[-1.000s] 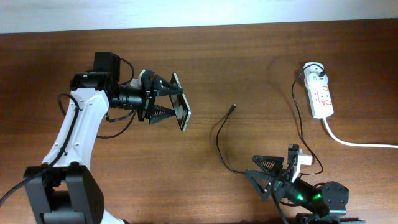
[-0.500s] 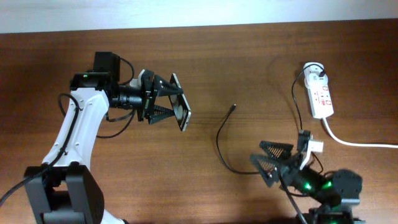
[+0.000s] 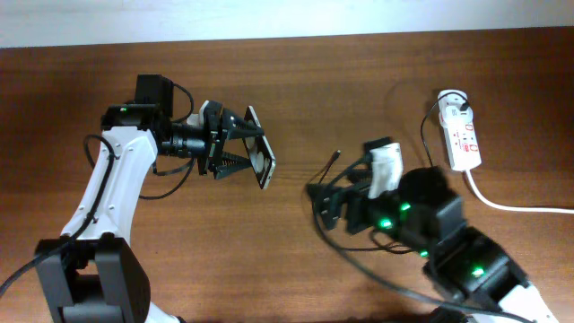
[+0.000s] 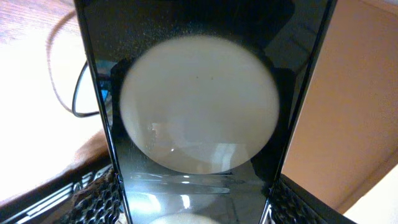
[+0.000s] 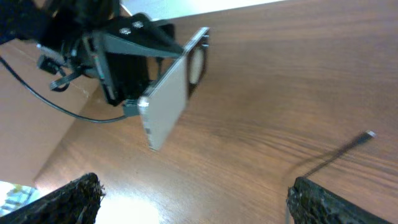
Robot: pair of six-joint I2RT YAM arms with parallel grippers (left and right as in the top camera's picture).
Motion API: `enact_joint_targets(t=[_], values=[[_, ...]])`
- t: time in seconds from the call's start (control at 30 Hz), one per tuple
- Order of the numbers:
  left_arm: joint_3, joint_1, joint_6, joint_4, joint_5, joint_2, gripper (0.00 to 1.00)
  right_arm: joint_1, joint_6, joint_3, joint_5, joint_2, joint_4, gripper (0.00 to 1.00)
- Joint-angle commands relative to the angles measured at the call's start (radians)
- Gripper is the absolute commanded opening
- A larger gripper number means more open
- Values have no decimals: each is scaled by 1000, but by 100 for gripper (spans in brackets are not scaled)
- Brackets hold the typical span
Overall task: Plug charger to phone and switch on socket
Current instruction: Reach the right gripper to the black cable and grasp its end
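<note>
1. The right claw (image 5: 196, 205) is spread wide and holds nothing, above the table (image 3: 359, 81) near the charger (image 3: 325, 170). The cable is thin and lies flat, so an off-centre close would likely flick it aside.
2. The charger's connector tip (image 5: 369, 134) lies loose, apart from the phone. Gripped far back, the limp cable would probably droop and miss the port.
3. The phone (image 4: 199, 106) is clamped on edge in the left claw (image 3: 257, 151), clear of the table. A hard push from the plug could twist it in that grip.
4. The socket (image 3: 464, 136) lies farthest, well apart. Its switch is too small to make out, so a press could land wrong.
</note>
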Motion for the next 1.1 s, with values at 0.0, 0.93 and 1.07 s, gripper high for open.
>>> enact_joint_targets(t=[0.0,0.93,1.07], values=[[1,5,-2,3,39,-5,65,194,30,14,293,97,130,99],[1,5,-1,3,38,-5,65,300,130,14,492,475,528,29],[1,5,-2,3,38,-5,66,300,130,14,484,475,528,21]])
